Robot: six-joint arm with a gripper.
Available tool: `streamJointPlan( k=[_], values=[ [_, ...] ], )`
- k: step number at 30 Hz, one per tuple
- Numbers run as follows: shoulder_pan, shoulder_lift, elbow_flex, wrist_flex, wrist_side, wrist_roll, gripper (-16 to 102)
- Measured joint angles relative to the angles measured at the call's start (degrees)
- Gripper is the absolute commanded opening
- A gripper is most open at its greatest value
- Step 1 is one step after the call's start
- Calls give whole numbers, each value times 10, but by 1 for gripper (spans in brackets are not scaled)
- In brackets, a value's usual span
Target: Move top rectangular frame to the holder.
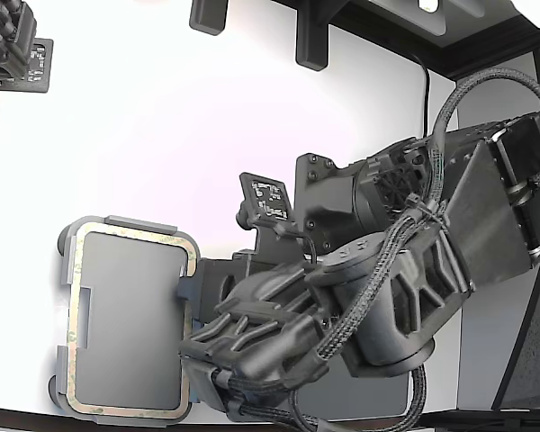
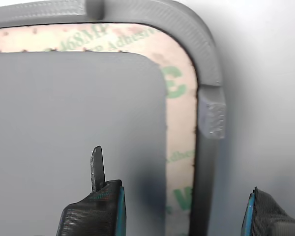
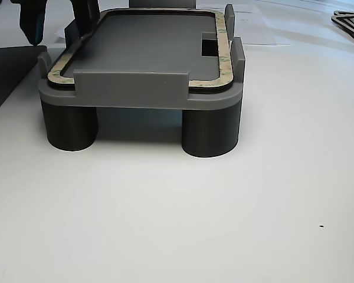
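Black ribbed arm [image 1: 405,261], braided cables [image 1: 369,297], teal-padded fingers [image 2: 119,211]

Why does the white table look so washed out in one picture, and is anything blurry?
Exterior view: the table is overexposed to a flat, shadowless white. Wrist view: the frame and holder are fairly sharp, while the gripper fingertips look soft at the picture's edge. Other view: even light, soft shadows under the holder's feet.

robot lab bench: bare white table [image 1: 162,117], black arm [image 1: 414,270] with braided cables, wrist camera label, printed grey holder [image 3: 130,88] on dark cylinder legs.
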Motion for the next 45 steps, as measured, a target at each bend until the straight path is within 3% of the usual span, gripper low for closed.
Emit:
streamJointPlan(
  k=[4, 10, 13, 22, 26, 31, 34, 37, 42, 45],
  values=[
    [0, 0, -38, 18, 36, -18, 100],
    [0, 47, -81, 14, 130, -91, 100],
    [-18, 98, -42, -38, 172, -169, 100],
    [-104, 308, 172, -276, 218, -503, 100],
    [-183, 418, 295, -385, 173, -701, 100],
    [-294, 566, 454, -465, 33, -953, 100],
    [-332, 658, 541, -454, -30, -1061, 100],
    [-347, 736, 602, -413, -63, -1133, 100],
    [-348, 824, 647, -343, -69, -1172, 100],
    [-348, 875, 699, -341, -76, -1177, 98]
  ],
)
